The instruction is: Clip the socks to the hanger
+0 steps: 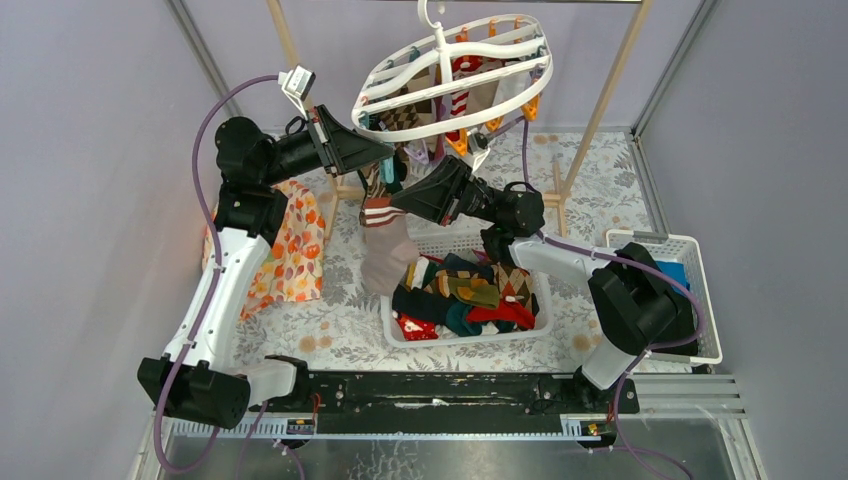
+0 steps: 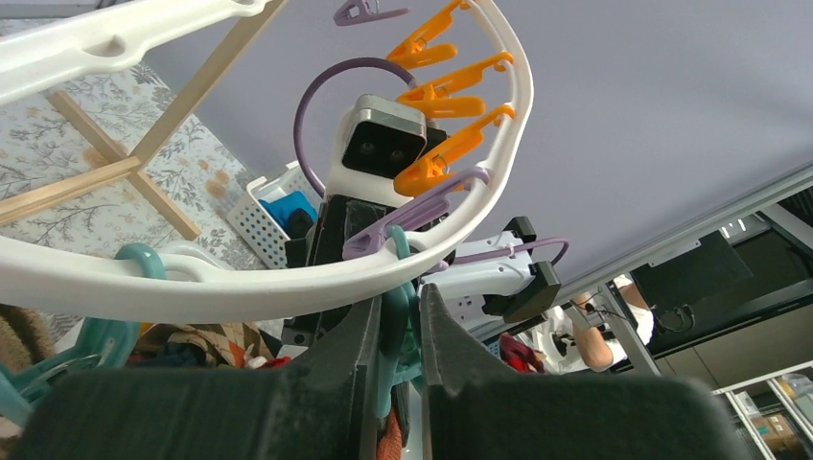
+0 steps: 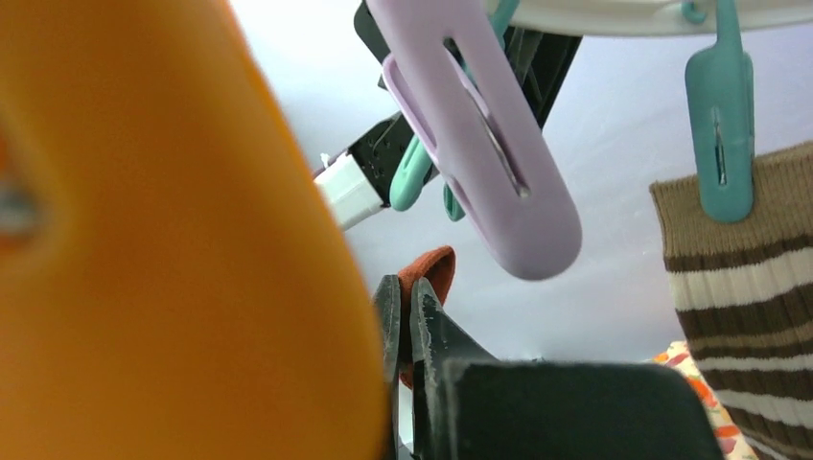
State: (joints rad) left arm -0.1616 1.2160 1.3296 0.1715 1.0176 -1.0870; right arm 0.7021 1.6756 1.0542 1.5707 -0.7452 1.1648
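beneath hanger [image 1: 440, 130] rim: crowded, orange clips [image 2: 451, 91] and pinned socks [image 1: 405, 118] dangling close together, narrow gaps only. left gripper [image 1: 385, 152] wedged in from the left, pinching a teal clip [image 2: 398, 326]; right gripper [image 1: 398, 205] just below, clamped on a hanging sock [image 1: 385, 255] draping toward the sock basket [image 1: 470, 338]. fenced either side by wooden rack posts [image 1: 612, 85]. right wrist view: left half blocked by blurred orange shape [image 3: 173, 240], purple clip [image 3: 479, 134] close ahead. open tabletop [image 1: 340, 335] between basket and floral cloth [image 1: 295, 250]; free air over basket's near edge. second white basket [image 1: 650, 238] at far right edge, well apart
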